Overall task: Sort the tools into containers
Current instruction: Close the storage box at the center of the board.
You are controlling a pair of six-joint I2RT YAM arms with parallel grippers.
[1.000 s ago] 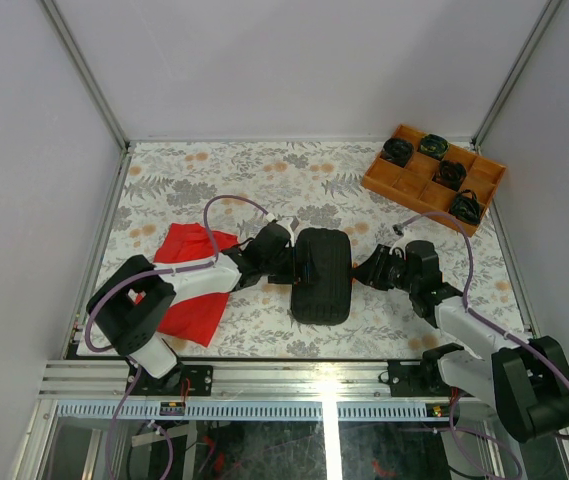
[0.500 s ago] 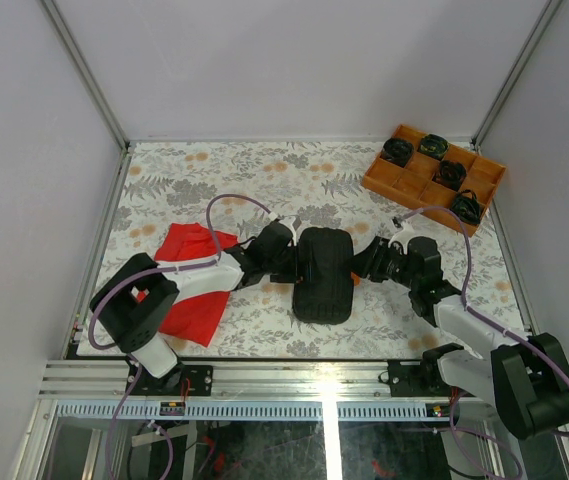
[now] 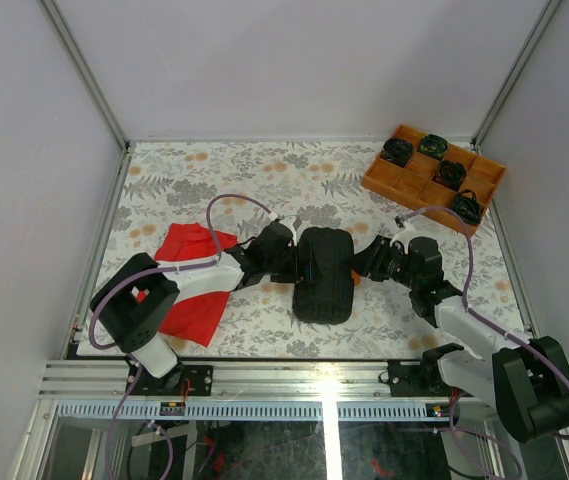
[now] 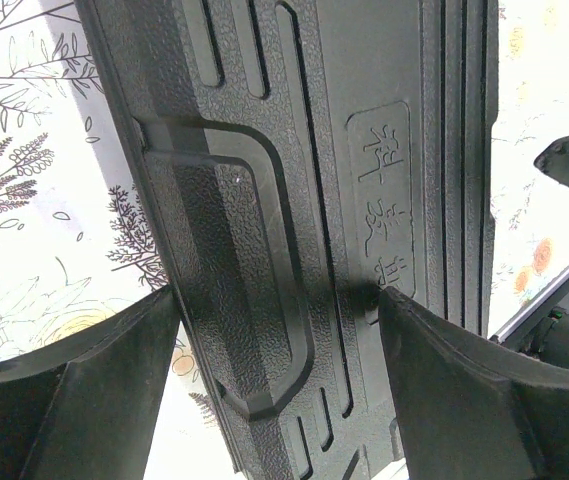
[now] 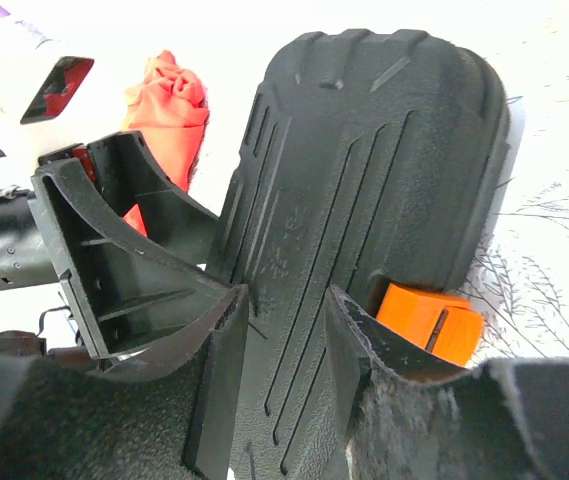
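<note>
The case [image 3: 322,275] is hard moulded plastic, so I judge it stiff. It will not give under my fingers, and its ribs and pebbled skin should keep pads from sliding. The shell alone is probably light. With tools inside it would be heavier and could shift when tipped, but no tools show in any view, so I cannot tell. The place to take hold is the lid's edge beside the orange latch [image 5: 430,322], with the opposite side braced so the whole thing doesn't skid on the table [image 3: 214,170].

It is black, rounded at the corners, with long parallel grooves and an embossed panel on the lid. Its 2 halves are closed. It lies lengthwise near to far, in the middle of the table toward the near edge, between my 2 arms. The red cloth [image 3: 189,280] is to its left and the orange tray [image 3: 434,175] is far right.

My left gripper [image 4: 276,300] stands wide across the case's left side. A sliver of table shows beside 1 finger, but I judge it clamped. My right gripper [image 5: 286,300] stands narrower at the right side, with the case showing between its fingers and the latch just beside it. I cannot tell whether it pinches.
</note>
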